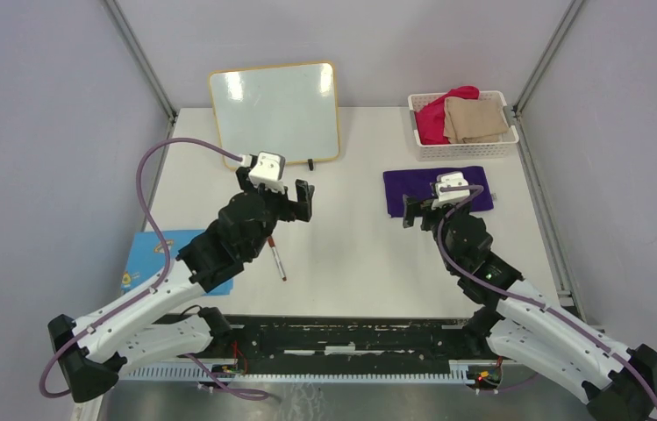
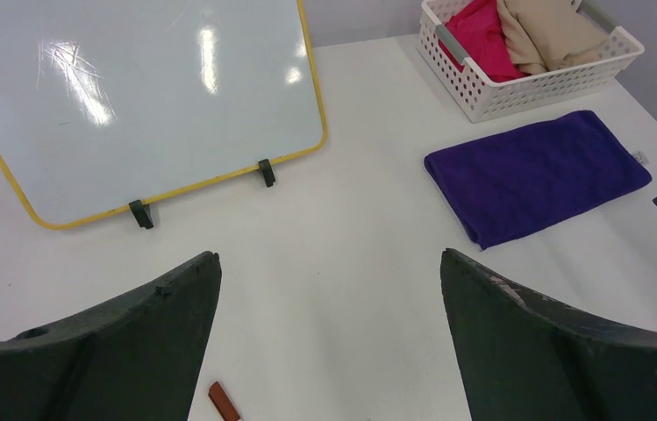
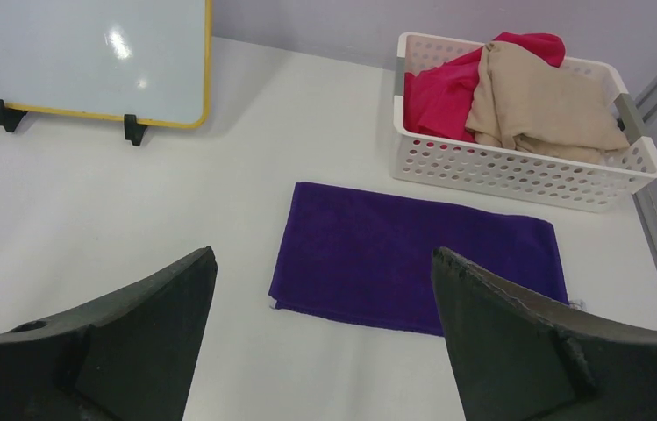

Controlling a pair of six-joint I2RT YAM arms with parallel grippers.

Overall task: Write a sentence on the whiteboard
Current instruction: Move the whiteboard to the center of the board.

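Whiteboard [image 1: 276,110] stands blank at upper centre, no sentence on it yet. What looks like a marker [image 1: 276,259] lies mid-frame just below the left gripper [image 2: 329,259] — long axis near vertical, nearest that arm. Left gripper and right gripper [image 3: 323,254] both gape wide, empty.

we see our left gripper [image 2: 329,256] spread wide above the table [image 2: 351,210], glossy whiteboard [image 2: 132,96] upright far left, purple cloth [image 2: 535,175] beside a white basket [image 2: 517,92].
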